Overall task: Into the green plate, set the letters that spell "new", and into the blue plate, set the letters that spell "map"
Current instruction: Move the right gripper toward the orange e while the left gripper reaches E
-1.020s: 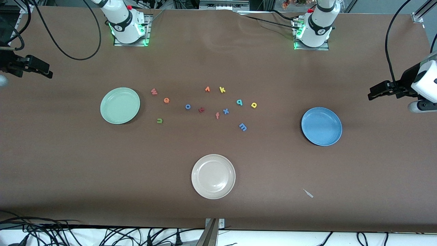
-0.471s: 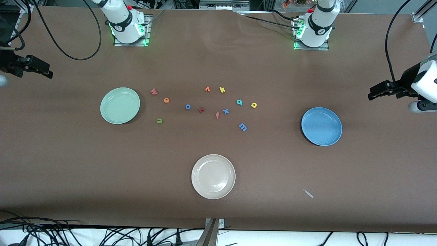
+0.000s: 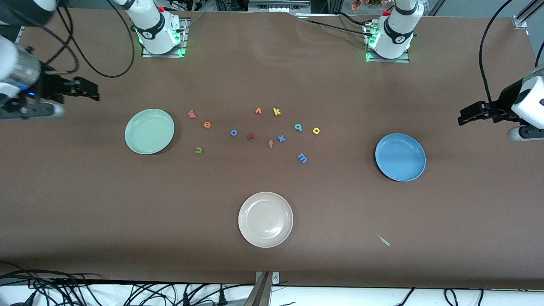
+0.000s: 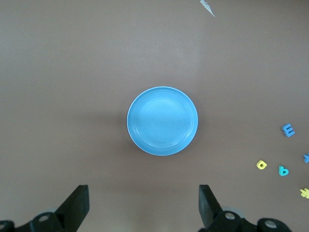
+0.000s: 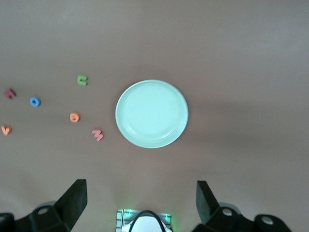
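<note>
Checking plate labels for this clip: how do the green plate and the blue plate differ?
The green plate is pale mint and lies toward the right arm's end of the table; the blue plate is medium blue, toward the left arm's end and nearer the front camera. Both are round, rimmed, similar in size and hold no letters.

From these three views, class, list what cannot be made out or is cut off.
- Front view: the teal letter is too small to tell which letter it is.
- Left wrist view: a yellow letter and a blue one are cut off by the edge.
- Right wrist view: the orange letter sits near the edge, too small to read.
- Front view: the pale scrap on the table is too small to identify.
</note>
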Controlling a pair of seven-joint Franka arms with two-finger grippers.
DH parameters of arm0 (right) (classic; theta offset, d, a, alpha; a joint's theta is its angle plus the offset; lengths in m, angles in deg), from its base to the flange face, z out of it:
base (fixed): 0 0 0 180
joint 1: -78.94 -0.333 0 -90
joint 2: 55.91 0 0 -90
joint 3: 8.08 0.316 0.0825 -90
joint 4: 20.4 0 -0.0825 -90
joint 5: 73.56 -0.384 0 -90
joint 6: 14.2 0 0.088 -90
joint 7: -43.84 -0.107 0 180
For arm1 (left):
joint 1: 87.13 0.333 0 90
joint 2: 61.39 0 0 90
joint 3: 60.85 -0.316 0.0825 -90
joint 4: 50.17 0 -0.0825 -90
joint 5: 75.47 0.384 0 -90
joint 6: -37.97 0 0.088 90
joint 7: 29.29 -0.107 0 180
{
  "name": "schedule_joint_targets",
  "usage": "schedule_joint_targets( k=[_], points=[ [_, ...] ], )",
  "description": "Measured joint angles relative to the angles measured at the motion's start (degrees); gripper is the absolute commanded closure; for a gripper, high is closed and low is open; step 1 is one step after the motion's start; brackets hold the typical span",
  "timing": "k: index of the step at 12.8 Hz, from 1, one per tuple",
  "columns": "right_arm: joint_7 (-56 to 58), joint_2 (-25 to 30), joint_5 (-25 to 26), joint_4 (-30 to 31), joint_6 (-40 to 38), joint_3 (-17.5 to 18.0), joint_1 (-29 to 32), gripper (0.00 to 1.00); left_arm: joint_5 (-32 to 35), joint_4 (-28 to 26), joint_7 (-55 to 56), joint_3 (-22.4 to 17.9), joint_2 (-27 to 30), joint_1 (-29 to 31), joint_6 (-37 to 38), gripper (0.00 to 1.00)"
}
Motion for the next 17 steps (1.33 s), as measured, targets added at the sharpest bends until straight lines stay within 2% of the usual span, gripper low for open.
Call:
schedule_joint_targets(
  k=[3, 6, 8, 11, 14, 17],
  points=[
    [-0.04, -1.97, -2.14, 4.71, 3.18, 0.44, -1.77, 0.0, 0.0, -0.02, 0.0, 0.25, -0.54, -0.53, -0.04, 0.0],
    [-0.14, -2.77, -2.4, 10.22, 11.16, 0.72, -4.8, 0.0, 0.0, -0.04, 0.0, 0.44, -2.81, -0.57, -0.07, 0.0],
    [-2.97, -3.03, -2.43, 14.18, 16.57, 1.17, -6.1, 0.0, 0.0, -0.02, 0.0, 0.51, -5.76, -1.64, -0.27, 0.0],
    [-9.74, -3.13, -2.45, 19.79, 24.97, 4.1, -6.76, 0.0, -0.05, 0.19, 2.2, 0.76, -11.75, -7.05, -1.47, 0.0],
    [-17.3, -3.48, -2.44, 27.2, 37.18, 7.22, -7.37, 0.01, -1.83, 0.21, 20.14, 1.43, -17.03, -15.74, -9.04, 0.0],
    [-26.99, -6.07, -1.24, 30.54, 43.31, 8.45, -11.27, 0.01, -6.05, -0.62, 36.0, 2.65, -21.61, -21.25, -20.87, 0.0]
  ],
)
